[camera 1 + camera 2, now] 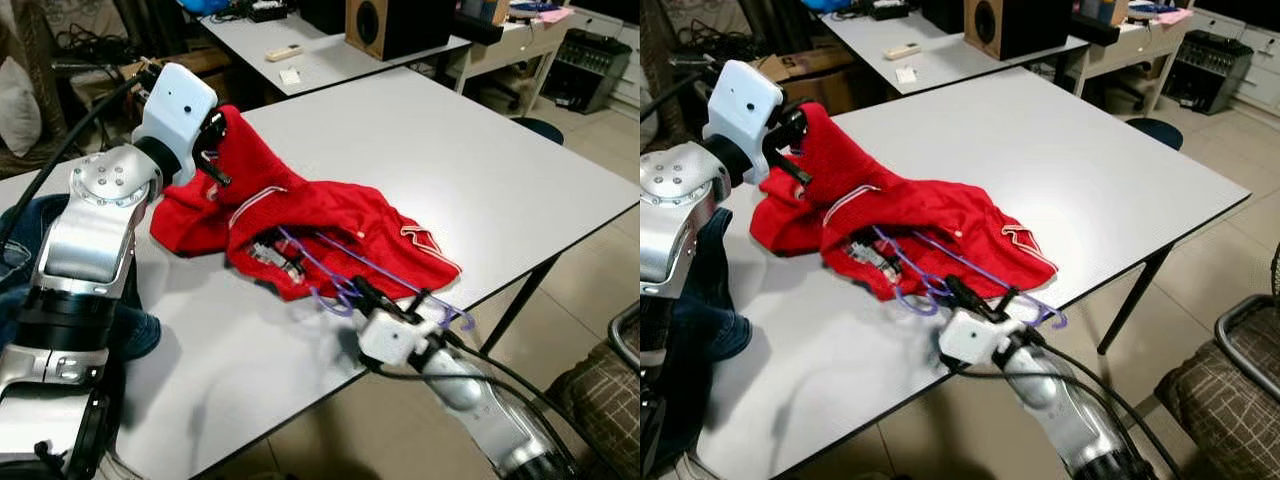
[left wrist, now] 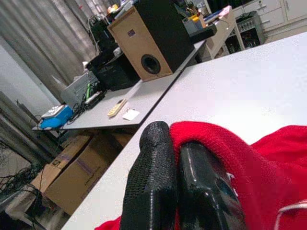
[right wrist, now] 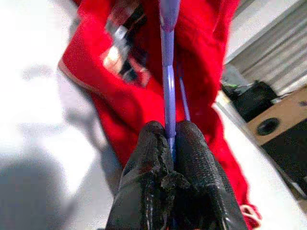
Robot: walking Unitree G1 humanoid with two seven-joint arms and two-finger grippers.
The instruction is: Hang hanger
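Observation:
A red garment (image 1: 330, 225) lies spread on the white table (image 1: 450, 150). A thin purple hanger (image 1: 345, 268) lies across it, with its hook over the table, left of my right gripper. My right gripper (image 1: 360, 293) is shut on the hanger at the garment's near edge; the right wrist view has the purple wire (image 3: 168, 96) pinched between both black fingers (image 3: 144, 191). My left gripper (image 1: 212, 150) is shut on the garment's far left corner and lifts that red cloth (image 2: 230, 148) off the table.
A blue garment (image 1: 30, 250) hangs over the table's left side. A second table behind carries a speaker (image 1: 385, 25), a remote (image 1: 283, 52) and cables. A plaid chair (image 1: 605, 395) stands at the lower right, and a dark stool (image 1: 540, 128) beyond the table.

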